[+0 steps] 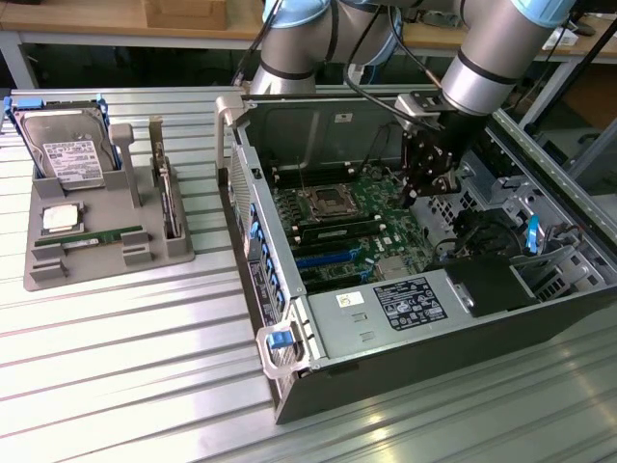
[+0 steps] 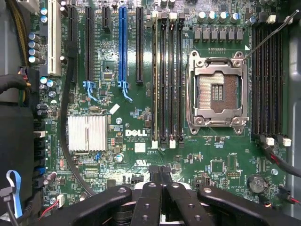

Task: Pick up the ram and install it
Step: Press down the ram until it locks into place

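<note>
A ram (image 1: 101, 235), a long thin green stick, lies flat in the grey tray (image 1: 48, 275) at the exterior view's left. My gripper (image 1: 421, 193) hangs inside the open computer case (image 1: 405, 371), over the motherboard (image 1: 362, 246) and far from the tray. In the wrist view the gripper (image 2: 160, 170) is shut, its black fingers pressed together with nothing between them. It hovers above the green board (image 2: 131, 117), close to the ends of the black memory slots (image 2: 171, 80). A thin greenish strip (image 2: 155, 80) stands edge-on in one slot and looks like a seated ram stick.
The tray also holds a silver hard drive (image 1: 69, 149), a square CPU chip (image 1: 60, 218) and an upright card (image 1: 166, 193). Inside the case are the open CPU socket (image 2: 216, 94), a silver heatsink (image 2: 87, 133), black cables (image 2: 66, 117) and a drive cage (image 1: 525, 280).
</note>
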{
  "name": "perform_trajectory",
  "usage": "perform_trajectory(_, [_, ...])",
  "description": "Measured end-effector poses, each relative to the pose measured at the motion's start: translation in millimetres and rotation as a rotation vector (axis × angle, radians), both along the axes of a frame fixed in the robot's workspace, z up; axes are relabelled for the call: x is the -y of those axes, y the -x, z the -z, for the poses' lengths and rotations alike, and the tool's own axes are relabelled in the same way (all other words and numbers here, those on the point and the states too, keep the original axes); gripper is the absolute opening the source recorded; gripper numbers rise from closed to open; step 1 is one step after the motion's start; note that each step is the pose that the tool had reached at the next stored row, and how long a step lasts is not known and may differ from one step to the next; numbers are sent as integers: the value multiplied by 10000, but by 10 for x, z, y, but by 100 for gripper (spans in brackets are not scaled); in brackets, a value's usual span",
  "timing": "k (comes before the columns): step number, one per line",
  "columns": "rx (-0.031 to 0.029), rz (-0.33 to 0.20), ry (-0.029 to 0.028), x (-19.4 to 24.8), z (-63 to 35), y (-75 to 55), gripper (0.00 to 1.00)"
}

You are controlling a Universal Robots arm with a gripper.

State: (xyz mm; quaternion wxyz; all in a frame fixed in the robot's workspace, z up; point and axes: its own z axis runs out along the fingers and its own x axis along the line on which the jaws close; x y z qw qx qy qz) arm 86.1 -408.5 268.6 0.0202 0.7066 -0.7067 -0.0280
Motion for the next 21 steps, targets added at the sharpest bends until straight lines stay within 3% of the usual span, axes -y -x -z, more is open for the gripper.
perform_trajectory(3, [0,0,0,0,16,72,10])
perform_trajectory(5, [0,-2,-1,0,80,244,10])
perform_trajectory(8, [0,-11,1,0,152,317,10])
perform_trajectory(11, [0,-143,-1,0,291,319,10])
perform_trajectory(15, [-1,-212,-27,4,375,320,10])
perform_trajectory(18, [8,-230,-119,8,345,319,10])
perform_trajectory(21, [68,-236,-111,9,264,386,10])
